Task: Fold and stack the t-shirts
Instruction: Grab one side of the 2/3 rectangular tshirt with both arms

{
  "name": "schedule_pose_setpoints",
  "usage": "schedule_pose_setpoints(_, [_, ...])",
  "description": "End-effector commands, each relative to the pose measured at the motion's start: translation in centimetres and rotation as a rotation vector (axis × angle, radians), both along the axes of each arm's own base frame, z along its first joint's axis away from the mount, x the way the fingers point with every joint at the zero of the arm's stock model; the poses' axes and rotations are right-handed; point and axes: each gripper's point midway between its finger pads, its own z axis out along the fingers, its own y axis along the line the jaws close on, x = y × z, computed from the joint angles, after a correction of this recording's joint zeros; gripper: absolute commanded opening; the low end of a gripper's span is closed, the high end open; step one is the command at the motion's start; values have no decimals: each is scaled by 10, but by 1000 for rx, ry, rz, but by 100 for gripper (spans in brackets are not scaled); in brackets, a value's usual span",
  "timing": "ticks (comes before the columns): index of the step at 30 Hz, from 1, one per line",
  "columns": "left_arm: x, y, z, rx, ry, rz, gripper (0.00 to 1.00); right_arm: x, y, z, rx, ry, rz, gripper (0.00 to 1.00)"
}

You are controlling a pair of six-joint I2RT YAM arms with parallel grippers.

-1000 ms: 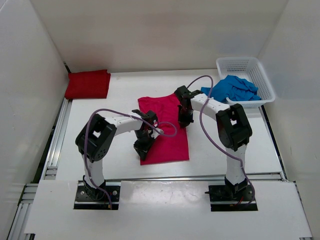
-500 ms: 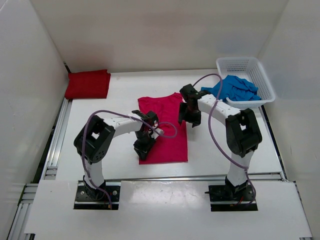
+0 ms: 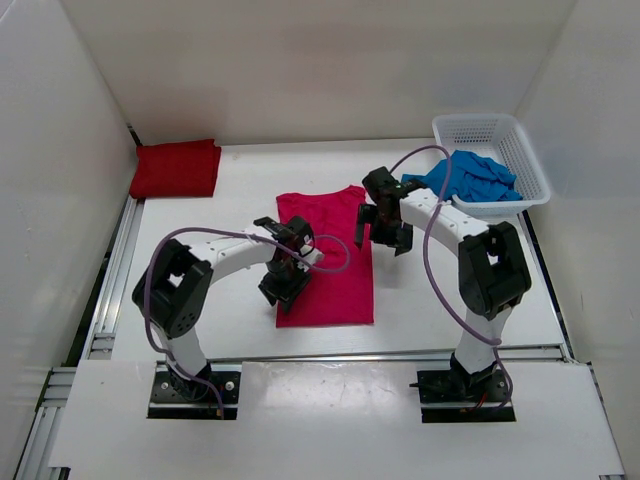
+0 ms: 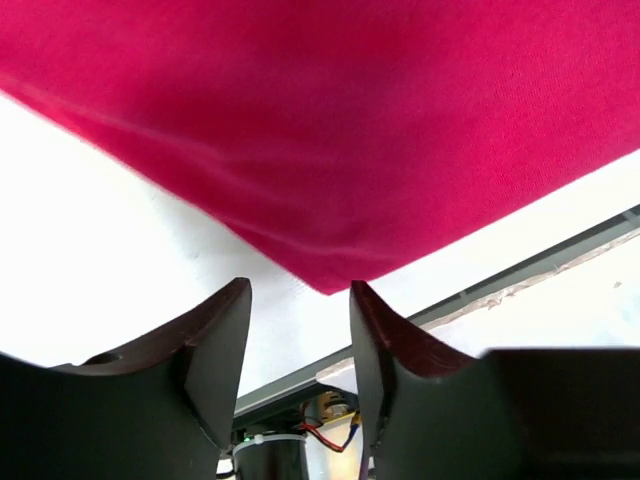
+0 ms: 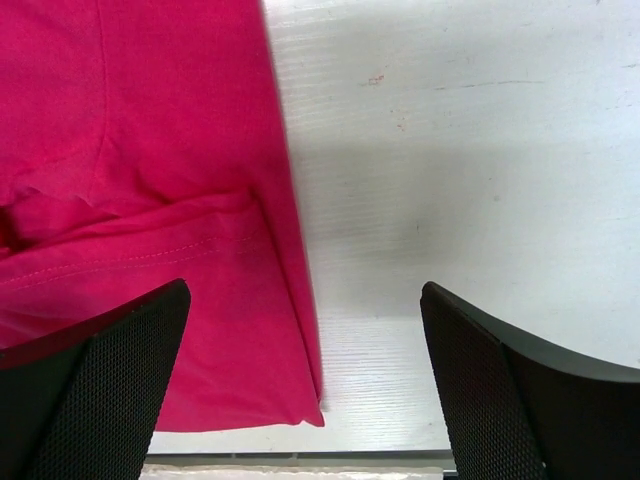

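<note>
Top external view: left gripper (image 3: pixel 284 284) has its jaws parted and empty, low over the near-left corner of the pink-magenta t-shirt (image 3: pixel 335 270). The right gripper (image 3: pixel 384 236) is spread wide and empty above that shirt's right edge. Pink shirt lies flat mid table (image 3: pixel 220 205); dark red t-shirt (image 3: pixel 176 168) sits folded at the far-left corner, and the blue t-shirt (image 3: pixel 470 178) is crumpled, spilling out of the white mesh basket (image 3: pixel 480 128) at far right.

White plastic mesh basket (image 3: pixel 482 131) at the far right corner of the white table (image 3: pixel 240 190).
</note>
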Motion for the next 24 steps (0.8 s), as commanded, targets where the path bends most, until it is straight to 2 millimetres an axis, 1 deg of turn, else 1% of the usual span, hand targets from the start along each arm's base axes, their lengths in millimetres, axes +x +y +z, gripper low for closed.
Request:
schedule_pose_setpoints(1, [5,5,18,-20,-91,-5,57,1,-4,25,6,-49,-6,100])
schedule_pose_setpoints(2, [6,6,18,-13,-97,-4,57,0,-5,29,6,-51,-6,100])
schedule_pose_setpoints(4, [3,12,19,-5,-109,-3,58,-13,-10,20,-5,-13,-3,100])
schedule_pose_setpoints(5, [1,13,20,-6,-111,-3,58,-22,-10,22,-5,-4,-7,100])
schedule_pose_setpoints(6, [2,18,20,11,-127,-2,58,-27,-13,20,-2,-4,-19,100])
schedule_pose_setpoints(7, [3,20,20,8,-150,0,58,-44,-14,16,-6,3,4,100])
schedule_pose_setpoints(8, [5,23,21,11,-171,1,58,-47,-15,14,4,-10,-4,100])
schedule_pose_setpoints(9, [9,28,21,31,-206,5,58,-54,-15,11,11,-11,-11,100])
schedule_pose_setpoints(10, [10,32,23,34,-234,8,58,-68,-21,5,14,3,-9,100])
schedule_pose_setpoints(11, [13,34,24,37,-260,12,58,-75,-20,3,26,8,-11,100])
schedule_pose_setpoints(12, [23,33,28,36,-316,20,60,-79,-23,1,28,4,-10,100])
schedule_pose_setpoints(13, [25,36,29,39,-343,25,63,-84,-22,-1,32,2,-7,100])
schedule_pose_setpoints(14, [32,35,39,22,-393,34,66,-92,-26,-3,18,0,0,100])
schedule_pose_setpoints(15, [36,35,43,18,-424,41,71,-93,-29,-3,10,-6,-3,100])
schedule_pose_setpoints(16, [42,40,49,25,-462,59,78,-93,-28,-1,7,-18,6,100])
schedule_pose_setpoints(17, [44,41,58,11,-496,67,88,-96,-29,-1,8,-20,6,100])
schedule_pose_setpoints(18, [45,40,63,0,-510,70,100,-96,-29,-1,8,-20,6,100])
schedule_pose_setpoints(19, [49,43,71,-8,-537,89,100,-95,-25,2,21,-37,18,100])
schedule_pose_setpoints(20, [51,45,74,-15,-547,100,100,-100,-23,0,20,-29,19,100])
schedule_pose_setpoints(21, [50,43,77,-32,-547,99,100,-101,-20,0,23,-28,19,100])
schedule_pose_setpoints(22, [47,45,76,-32,-547,99,100,-103,-15,-3,36,-29,33,100])
schedule_pose_setpoints(23, [43,39,75,-64,-523,89,100,-106,-11,-3,55,-32,33,100])
schedule_pose_setpoints(24, [38,37,69,-71,-493,81,100,-113,-7,-7,69,-11,44,100])
